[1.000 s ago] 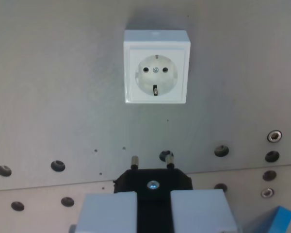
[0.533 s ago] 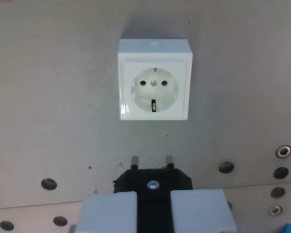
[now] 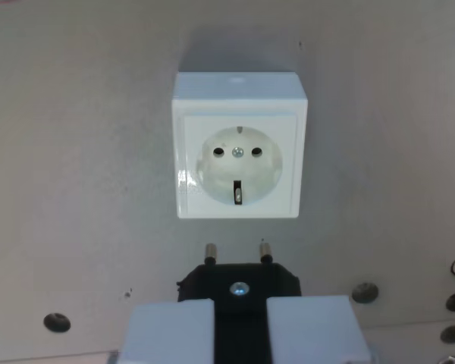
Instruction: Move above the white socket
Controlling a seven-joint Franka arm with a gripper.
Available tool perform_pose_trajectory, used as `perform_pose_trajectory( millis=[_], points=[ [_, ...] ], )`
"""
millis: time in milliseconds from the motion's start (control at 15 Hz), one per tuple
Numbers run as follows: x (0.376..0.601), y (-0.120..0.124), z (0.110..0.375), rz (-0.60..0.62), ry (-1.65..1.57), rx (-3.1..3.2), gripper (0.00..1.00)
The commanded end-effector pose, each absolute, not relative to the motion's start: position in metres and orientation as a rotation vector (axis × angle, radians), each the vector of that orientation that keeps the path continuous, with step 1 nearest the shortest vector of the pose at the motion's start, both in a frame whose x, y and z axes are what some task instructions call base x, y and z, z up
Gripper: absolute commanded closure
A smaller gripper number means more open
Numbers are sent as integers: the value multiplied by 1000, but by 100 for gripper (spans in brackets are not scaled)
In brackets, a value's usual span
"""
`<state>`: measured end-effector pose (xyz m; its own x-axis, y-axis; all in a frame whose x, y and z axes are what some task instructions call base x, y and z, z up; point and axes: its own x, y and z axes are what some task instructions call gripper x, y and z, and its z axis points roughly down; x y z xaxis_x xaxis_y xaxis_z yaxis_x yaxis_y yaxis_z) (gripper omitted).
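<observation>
Wrist view: our end effector (image 3: 240,322) is clamped on a black two-pin plug (image 3: 239,279), pins just below the square white plastic socket (image 3: 240,155) on the grey perforated bench (image 3: 76,189).

White socket (image 3: 239,155) nearer, larger, lower in view

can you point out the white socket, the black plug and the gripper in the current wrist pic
white socket (image 3: 239,155): wrist view, on the round recessed face near its centre screw.
black plug (image 3: 240,280): wrist view, on its black body below the two pins.
gripper (image 3: 240,334): wrist view, midway between the two pale fingers.
</observation>
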<state>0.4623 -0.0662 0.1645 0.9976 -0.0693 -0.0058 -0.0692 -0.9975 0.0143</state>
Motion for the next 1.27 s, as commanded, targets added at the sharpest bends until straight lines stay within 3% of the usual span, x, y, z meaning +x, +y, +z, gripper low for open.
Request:
perform_pose_trajectory(
  millis=[67,1267],
  points=[
    [459,-71,150,155,-93,3096,100],
    [453,-71,110,176,-99,3093,100]
  ],
)
